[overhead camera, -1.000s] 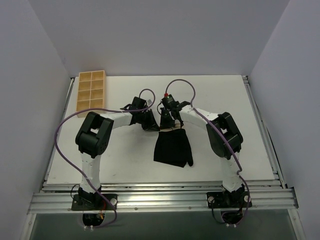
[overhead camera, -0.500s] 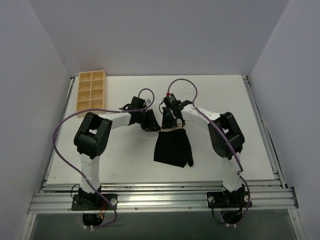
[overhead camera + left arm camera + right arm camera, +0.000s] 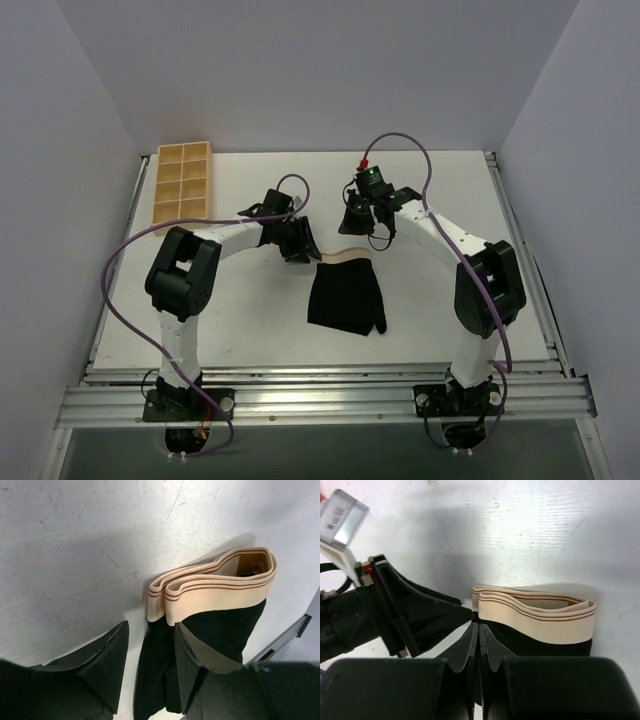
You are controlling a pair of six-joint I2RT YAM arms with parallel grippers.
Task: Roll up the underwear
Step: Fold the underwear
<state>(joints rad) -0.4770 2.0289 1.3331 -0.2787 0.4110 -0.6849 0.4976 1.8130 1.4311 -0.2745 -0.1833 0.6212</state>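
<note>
Right fingers (image 3: pixel 466 652) withdrew shut, empty; left fingers (image 3: pixel 107 655) parted, half hiding the underwear (image 3: pixel 345 295).

The underwear (image 3: pixel 345 295) lies on the worktop (image 3: pixel 450 200) between the arms, its waistband (image 3: pixel 215 587) at the far end. The left fingers (image 3: pixel 107 660) straddle the waistband's left edge, and the right fingers (image 3: pixel 470 645) sit just behind it. A tray (image 3: pixel 182 185) occupies the far left corner.

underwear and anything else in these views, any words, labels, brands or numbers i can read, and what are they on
Dark label patch inside the waistband of the underwear: a few gold marks, too blurred to read.
White tag at the top left of the right wrist view: faint print, too small and blurred to read.
No other text shows in any view.
</note>
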